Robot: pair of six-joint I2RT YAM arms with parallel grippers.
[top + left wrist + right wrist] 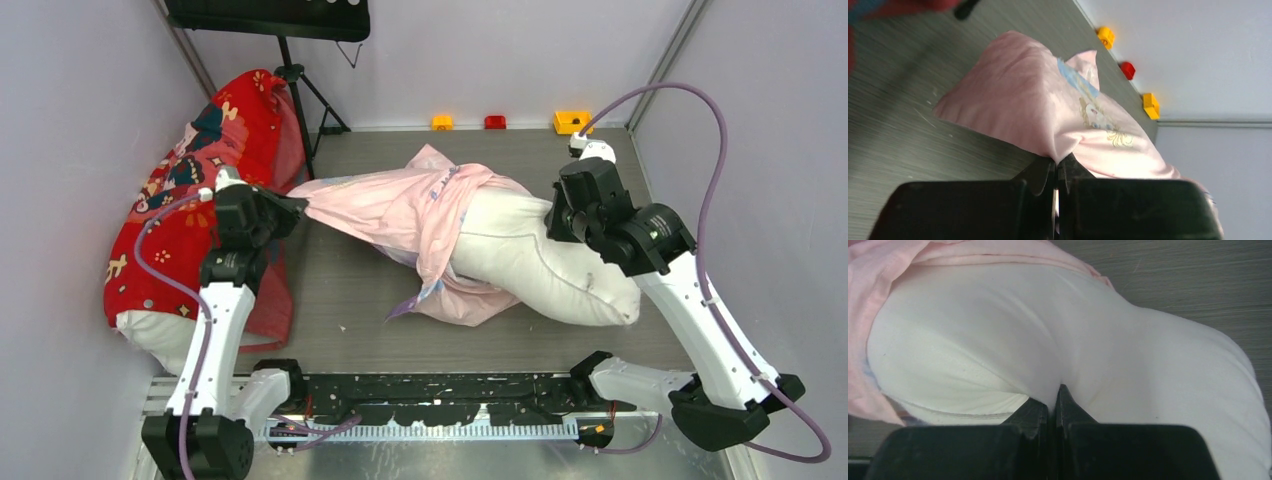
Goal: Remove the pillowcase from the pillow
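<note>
The pale pink pillowcase lies stretched across the middle of the table, bunched over the left end of the white pillow. About half of the pillow sticks out to the right. My left gripper is shut on the pillowcase's left end, and the pink cloth fans out from its tips. My right gripper is shut on a pinch of the pillow's cloth at its upper right side, the tips buried in the white fabric. The pink rim wraps the pillow's left part.
A second pillow in a red cartoon-patterned case leans against the left wall behind my left arm. A black tripod stands at the back left. Yellow, red and yellow blocks sit along the back wall.
</note>
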